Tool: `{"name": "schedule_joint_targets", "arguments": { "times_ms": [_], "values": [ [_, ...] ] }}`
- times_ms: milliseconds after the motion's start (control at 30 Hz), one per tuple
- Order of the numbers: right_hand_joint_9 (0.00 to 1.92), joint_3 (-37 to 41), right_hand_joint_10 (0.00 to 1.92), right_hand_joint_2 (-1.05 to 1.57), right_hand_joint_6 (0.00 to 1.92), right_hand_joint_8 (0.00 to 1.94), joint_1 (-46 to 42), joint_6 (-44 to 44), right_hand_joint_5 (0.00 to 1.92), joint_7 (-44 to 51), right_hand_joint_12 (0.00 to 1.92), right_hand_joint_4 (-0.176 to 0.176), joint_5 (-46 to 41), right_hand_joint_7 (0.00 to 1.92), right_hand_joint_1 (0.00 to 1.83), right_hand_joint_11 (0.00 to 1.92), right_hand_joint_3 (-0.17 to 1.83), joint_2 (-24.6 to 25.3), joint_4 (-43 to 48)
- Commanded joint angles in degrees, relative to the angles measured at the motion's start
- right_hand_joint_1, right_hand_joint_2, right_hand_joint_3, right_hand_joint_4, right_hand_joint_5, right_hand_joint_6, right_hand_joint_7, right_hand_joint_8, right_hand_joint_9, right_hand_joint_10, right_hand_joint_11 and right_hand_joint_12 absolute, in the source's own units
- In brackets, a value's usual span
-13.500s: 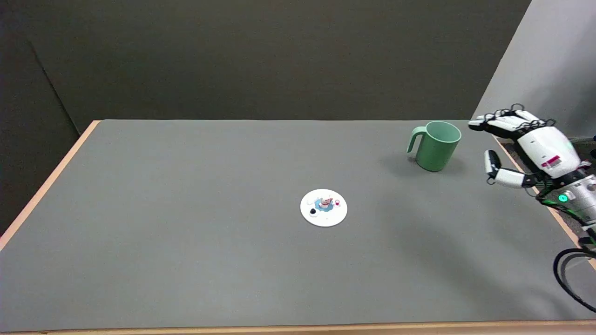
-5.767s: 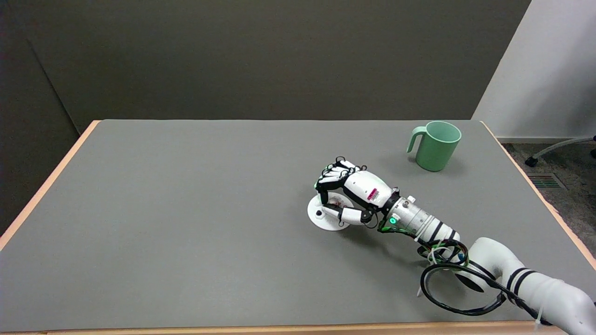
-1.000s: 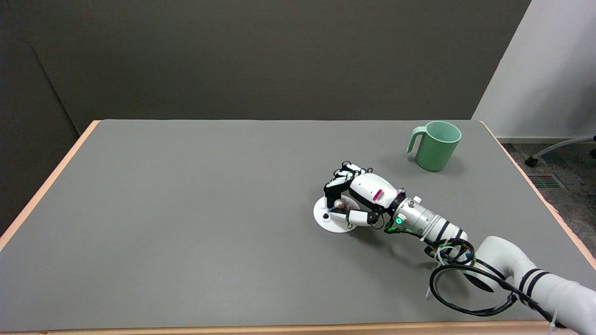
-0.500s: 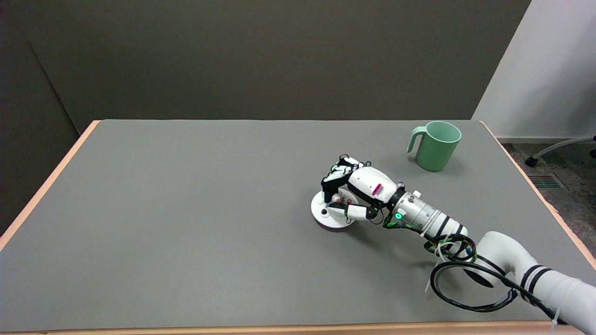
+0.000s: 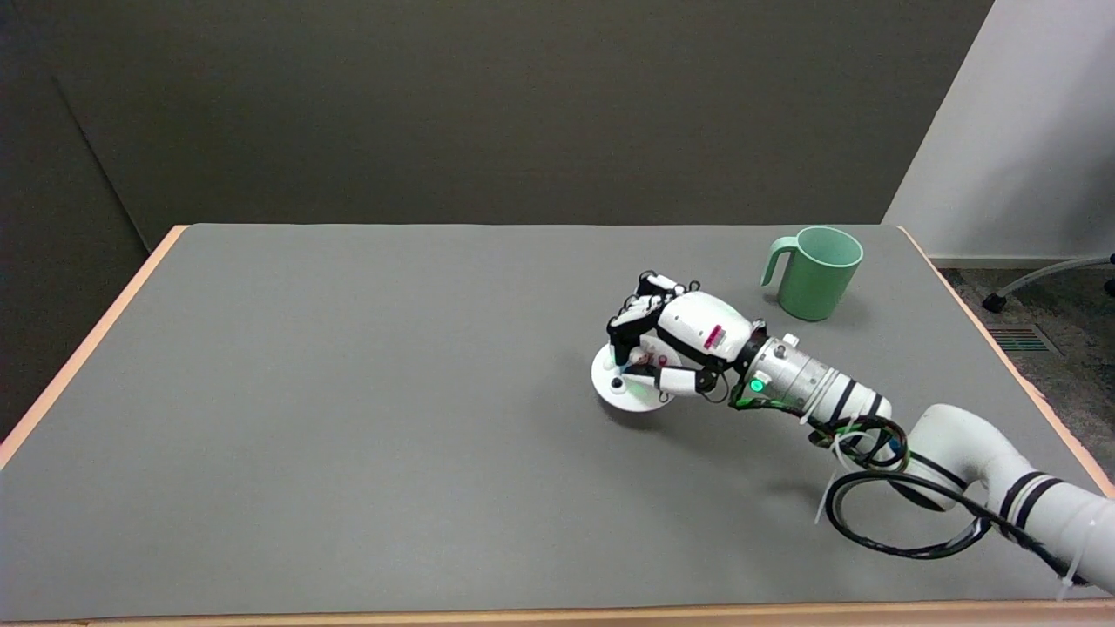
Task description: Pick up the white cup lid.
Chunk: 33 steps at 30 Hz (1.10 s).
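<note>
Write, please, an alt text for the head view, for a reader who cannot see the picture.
The robot's right hand, reaching in from the lower right, grips a white cup lid near the middle of a grey table; a shadow under the lid suggests it is just lifted. A green mug stands upright near the far right corner.

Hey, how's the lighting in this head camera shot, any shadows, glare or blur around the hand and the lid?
Head view: lighting is soft and even, no glare on the matte grey table; a faint shadow lies under the white cup lid and the right hand, another beside the green mug; the lid's small decorations are too small to make out; edges look sharp, no motion blur.
</note>
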State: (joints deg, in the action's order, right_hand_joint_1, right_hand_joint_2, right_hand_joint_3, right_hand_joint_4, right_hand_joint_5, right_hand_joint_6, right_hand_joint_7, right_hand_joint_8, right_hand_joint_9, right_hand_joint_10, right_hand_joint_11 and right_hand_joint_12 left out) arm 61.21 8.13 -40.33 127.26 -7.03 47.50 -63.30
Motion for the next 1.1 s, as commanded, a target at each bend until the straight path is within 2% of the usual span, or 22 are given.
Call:
{"name": "schedule_joint_targets", "arguments": {
  "times_ms": [33,467,767,1100],
  "values": [
    [0.57,4.47,1.04,1.15,1.15,1.29,0.26,3.96,0.83,-0.69,1.48,0.024,2.6,0.83,1.17,0.0,0.1,-5.34,-5.48],
    [0.58,11.72,1.04,1.15,1.15,1.29,0.58,4.39,0.83,-0.69,1.51,0.026,4.41,0.84,1.18,0.0,0.09,-5.58,-4.83],
    [0.6,15.42,1.03,1.14,1.15,1.28,0.02,4.47,0.83,-0.77,1.52,0.027,-1.72,0.84,1.18,0.0,0.1,-5.66,-2.95],
    [0.6,16.59,1.03,1.13,1.15,1.26,0.31,8.03,0.83,-1.21,1.56,0.025,-2.12,0.86,1.18,0.0,0.12,-8.03,-1.37]
  ]
}}
